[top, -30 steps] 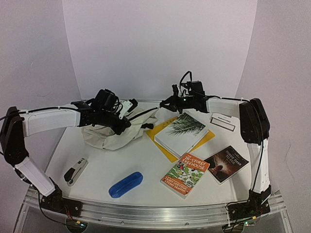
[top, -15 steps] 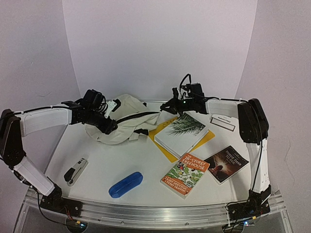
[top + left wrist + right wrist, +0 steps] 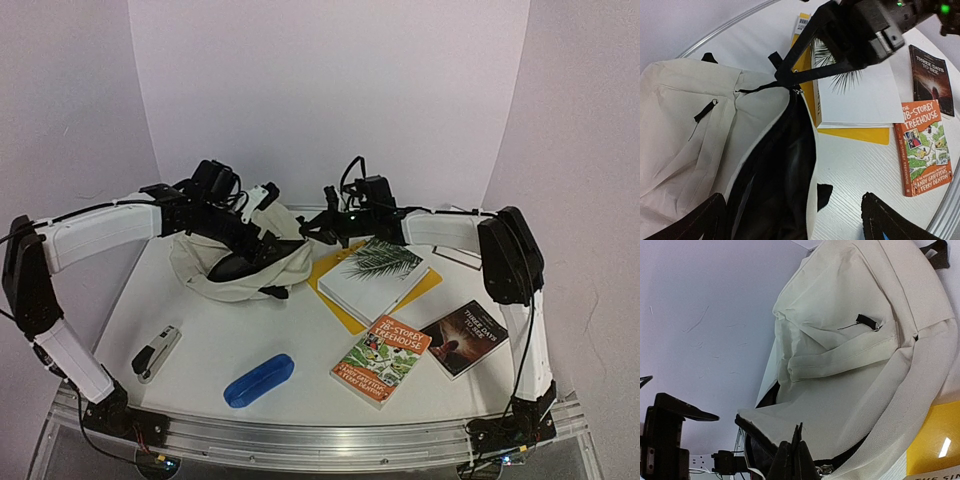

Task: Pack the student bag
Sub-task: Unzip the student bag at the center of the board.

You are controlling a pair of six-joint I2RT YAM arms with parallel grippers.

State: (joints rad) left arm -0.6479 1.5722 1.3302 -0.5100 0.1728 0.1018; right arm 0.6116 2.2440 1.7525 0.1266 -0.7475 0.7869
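The bag (image 3: 200, 272) is seen slumped at the back left corner of the bench (image 3: 300, 335), dark mouth gaping. The left gripper (image 3: 791, 210) is spread wide above that mouth; the right gripper (image 3: 797, 452) is pinched shut on the bag's zipper edge.

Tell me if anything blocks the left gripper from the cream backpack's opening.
Nothing visible. The open left gripper hangs above the dark mouth of the cream fabric backpack; the shut right gripper pinches its edge.
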